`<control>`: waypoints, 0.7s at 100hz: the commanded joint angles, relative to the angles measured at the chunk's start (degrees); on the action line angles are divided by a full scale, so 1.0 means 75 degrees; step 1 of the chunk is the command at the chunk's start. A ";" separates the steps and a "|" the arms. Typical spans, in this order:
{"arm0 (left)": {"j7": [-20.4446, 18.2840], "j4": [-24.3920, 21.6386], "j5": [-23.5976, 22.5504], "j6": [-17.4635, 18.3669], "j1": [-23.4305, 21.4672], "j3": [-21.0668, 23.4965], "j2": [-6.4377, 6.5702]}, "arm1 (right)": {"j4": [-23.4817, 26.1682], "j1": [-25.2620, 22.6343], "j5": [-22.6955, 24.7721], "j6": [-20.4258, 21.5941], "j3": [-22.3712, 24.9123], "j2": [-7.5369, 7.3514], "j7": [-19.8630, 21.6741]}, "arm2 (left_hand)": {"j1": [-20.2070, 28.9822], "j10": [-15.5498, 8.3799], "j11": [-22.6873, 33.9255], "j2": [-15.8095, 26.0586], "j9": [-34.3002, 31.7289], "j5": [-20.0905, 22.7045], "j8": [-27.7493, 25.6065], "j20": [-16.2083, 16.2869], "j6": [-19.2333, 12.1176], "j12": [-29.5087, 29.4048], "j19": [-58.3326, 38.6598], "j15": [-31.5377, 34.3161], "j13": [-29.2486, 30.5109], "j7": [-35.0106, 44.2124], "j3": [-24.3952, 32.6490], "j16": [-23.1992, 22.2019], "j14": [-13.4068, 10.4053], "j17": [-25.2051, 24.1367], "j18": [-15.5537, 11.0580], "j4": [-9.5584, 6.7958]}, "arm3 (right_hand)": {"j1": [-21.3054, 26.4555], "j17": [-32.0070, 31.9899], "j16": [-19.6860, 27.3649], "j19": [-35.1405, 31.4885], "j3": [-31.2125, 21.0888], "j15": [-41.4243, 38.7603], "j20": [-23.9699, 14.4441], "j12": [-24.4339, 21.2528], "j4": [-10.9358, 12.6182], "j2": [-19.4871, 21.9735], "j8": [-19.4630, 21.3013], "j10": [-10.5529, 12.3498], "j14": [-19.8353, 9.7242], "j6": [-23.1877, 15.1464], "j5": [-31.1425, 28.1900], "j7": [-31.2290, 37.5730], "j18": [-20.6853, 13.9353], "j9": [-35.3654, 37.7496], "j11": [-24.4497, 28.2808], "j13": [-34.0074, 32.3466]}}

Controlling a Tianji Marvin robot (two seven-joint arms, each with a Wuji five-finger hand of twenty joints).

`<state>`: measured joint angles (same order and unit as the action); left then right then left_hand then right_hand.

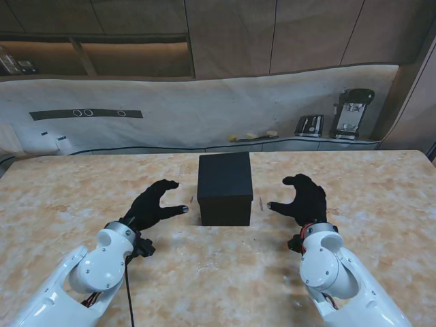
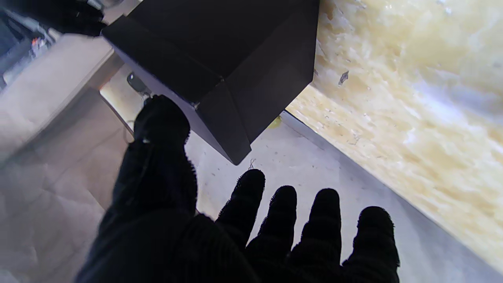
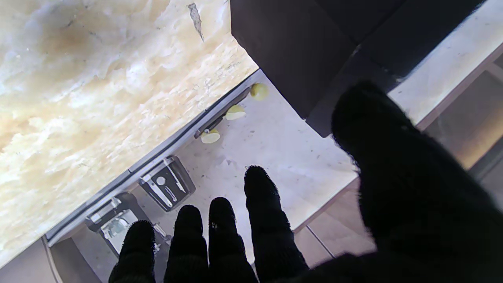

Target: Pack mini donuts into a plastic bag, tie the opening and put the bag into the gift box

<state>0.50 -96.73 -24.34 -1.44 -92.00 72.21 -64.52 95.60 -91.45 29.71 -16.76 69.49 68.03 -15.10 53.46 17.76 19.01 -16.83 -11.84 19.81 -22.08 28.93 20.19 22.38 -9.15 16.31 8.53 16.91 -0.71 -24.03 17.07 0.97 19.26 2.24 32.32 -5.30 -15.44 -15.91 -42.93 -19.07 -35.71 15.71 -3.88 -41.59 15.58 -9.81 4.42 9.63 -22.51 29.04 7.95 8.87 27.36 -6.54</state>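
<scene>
The black gift box (image 1: 225,188) stands lidded mid-table (image 1: 82,197). The left robot hand (image 1: 155,204) and right robot hand (image 1: 304,199) flank it, spread and empty. No bag or donuts show; likely packing finished or unstarted.

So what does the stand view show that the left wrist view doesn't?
Only the stand view shows both arms, the right hand open beside the box's right side, the box's closed top, and two appliances on the far counter. Only the left wrist view shows the left hand's spread fingers close up and the thumb near the box's corner; contact cannot be told. Both show the black box on the marble table and the open left hand holding nothing.
</scene>
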 commanded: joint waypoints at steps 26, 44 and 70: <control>0.0255 0.0388 -0.0487 -0.0238 0.0614 -0.0752 -0.0052 | 0.0420 -0.0526 0.0308 0.0548 0.0326 -0.0129 0.0097 | 0.0013 0.0032 0.0223 -0.0444 0.0049 -0.0371 -0.0173 0.0482 0.0337 0.0408 -0.0277 0.0495 -0.0007 0.0243 0.0034 -0.0496 0.0123 -0.0161 0.0164 -0.0204 | -0.0090 -0.0095 -0.0036 -0.0101 -0.0037 -0.0056 -0.0203 -0.0119 0.0148 0.0067 0.0045 0.0051 -0.0149 -0.0247 0.0206 0.0101 -0.0092 0.0132 0.0167 -0.0039; 0.0385 0.0664 -0.0377 -0.0557 0.0860 -0.1202 -0.0126 | 0.0491 -0.0601 0.0344 0.0560 0.0395 -0.0133 0.0075 | 0.0135 0.0104 0.0298 -0.0454 0.0133 -0.0425 -0.0247 0.0571 0.0422 0.0539 -0.0533 0.0630 -0.0096 0.0228 0.0061 -0.0594 0.0178 -0.0292 0.0132 -0.0213 | -0.0080 -0.0091 -0.0026 -0.0079 0.0008 -0.0052 -0.0186 -0.0128 0.0158 0.0085 0.0039 0.0052 -0.0150 -0.0248 0.0236 0.0125 -0.0086 0.0128 0.0155 -0.0046; 0.0814 0.1150 -0.0161 -0.0626 0.1194 -0.1693 -0.0287 | 0.0525 -0.0667 0.0398 0.0592 0.0471 -0.0146 0.0090 | 0.0215 0.0137 0.0543 -0.0406 0.0182 -0.0818 -0.0685 0.0168 0.0383 0.0894 -0.2048 0.1093 -0.0196 0.0703 0.0063 -0.0954 0.0183 -0.0778 0.0048 -0.0219 | -0.0072 -0.0084 -0.0012 -0.0046 0.0037 -0.0036 -0.0157 -0.0153 0.0172 0.0092 0.0026 0.0060 -0.0158 -0.0313 0.0311 0.0147 -0.0084 0.0121 0.0108 -0.0040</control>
<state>6.61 -88.05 -25.46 -5.98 -83.17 59.97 -65.93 99.24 -95.68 32.35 -12.65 72.96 66.89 -15.18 54.44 18.61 22.30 -19.33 -11.81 16.51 -26.30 32.01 22.48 28.07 -23.01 23.23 8.38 20.64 -0.70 -29.80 17.98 -3.51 20.77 1.82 32.29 -5.30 -15.44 -16.50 -42.93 -19.17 -36.31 15.71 -3.88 -41.59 15.58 -9.81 4.42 8.91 -21.83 29.90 7.95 8.87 28.07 -6.54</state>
